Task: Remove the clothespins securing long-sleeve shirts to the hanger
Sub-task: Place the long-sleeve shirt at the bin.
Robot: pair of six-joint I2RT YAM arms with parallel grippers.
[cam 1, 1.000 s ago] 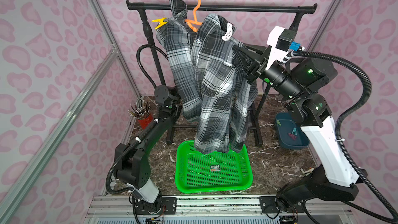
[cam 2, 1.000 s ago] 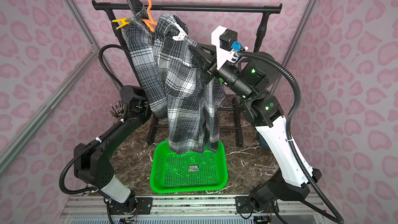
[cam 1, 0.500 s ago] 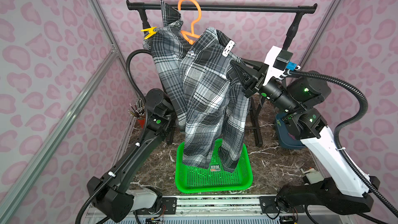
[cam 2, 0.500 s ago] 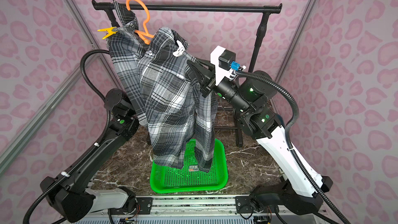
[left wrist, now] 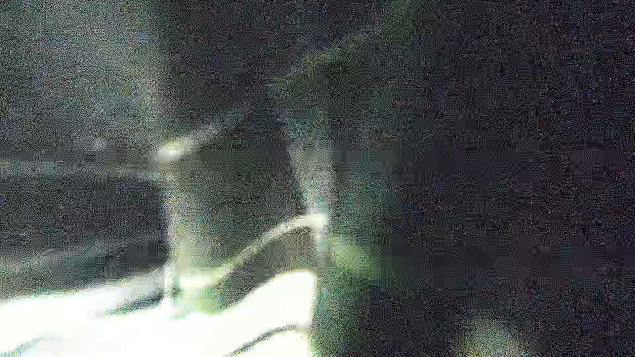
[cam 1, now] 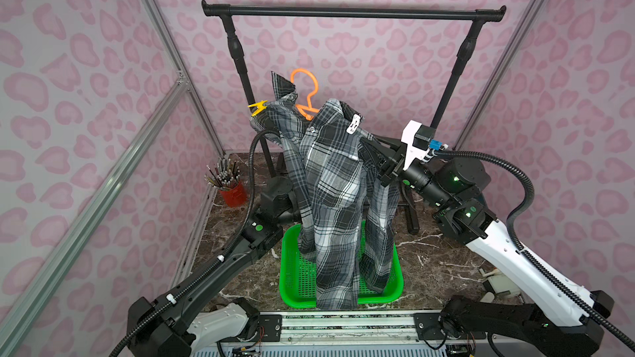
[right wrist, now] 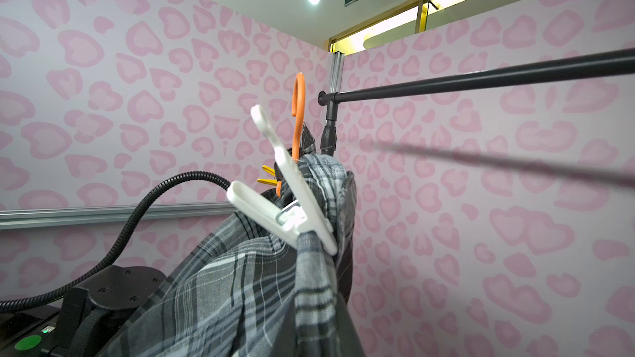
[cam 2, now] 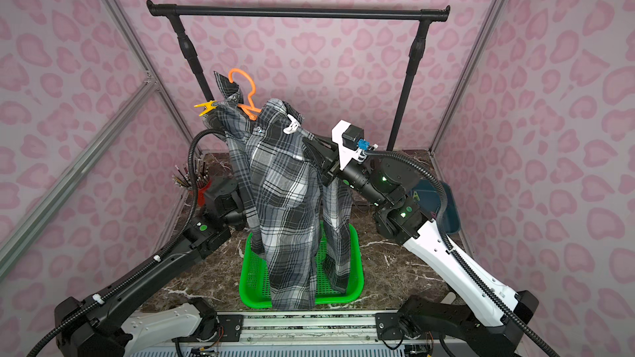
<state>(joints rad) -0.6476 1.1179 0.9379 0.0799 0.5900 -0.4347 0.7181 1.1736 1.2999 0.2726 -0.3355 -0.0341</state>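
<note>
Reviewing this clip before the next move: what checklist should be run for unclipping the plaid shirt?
1. Support: ok; right gripper clamped at one shoulder of the plaid shirt, hanger hook clear of the rack bar.
2. yellow clothespin exposed: ok, on the other shoulder.
3. white clothespin exposed: ok, close to the right gripper.
4. left gripper jaws: cannot tell; hidden behind the shirt, wrist view dark.
5. green basket under the hem: ok.
</note>
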